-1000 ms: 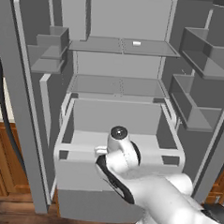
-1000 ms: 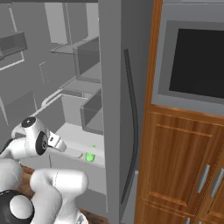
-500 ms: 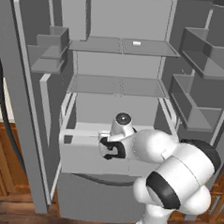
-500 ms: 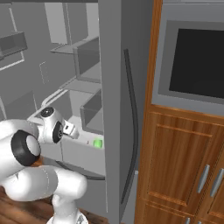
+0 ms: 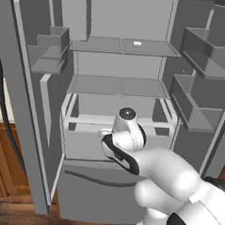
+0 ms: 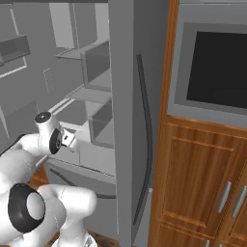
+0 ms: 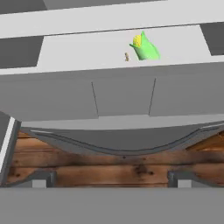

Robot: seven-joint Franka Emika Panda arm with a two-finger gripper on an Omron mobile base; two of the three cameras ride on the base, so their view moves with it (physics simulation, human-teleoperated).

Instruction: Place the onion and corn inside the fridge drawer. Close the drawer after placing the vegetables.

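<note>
The green cob-shaped corn (image 7: 146, 49) is seen lying on the smooth pale floor of the fridge drawer (image 7: 118, 94), a tiny brown onion (image 7: 127, 56) just beside it. The gripper (image 7: 110, 178) is spread wide, empty, before the flat drawer front.

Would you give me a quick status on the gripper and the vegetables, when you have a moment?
Gripper by the fridge drawer front, holding nothing; jaws unclear. Corn lies inside the drawer, small brown onion beside it. Drawer not fully shut.

A grey open fridge (image 5: 124, 21) stood on a wooden floor (image 7: 109, 168), beside brown wooden cabinets (image 6: 202, 193) holding a dark-windowed built-in oven (image 6: 217, 67).
</note>
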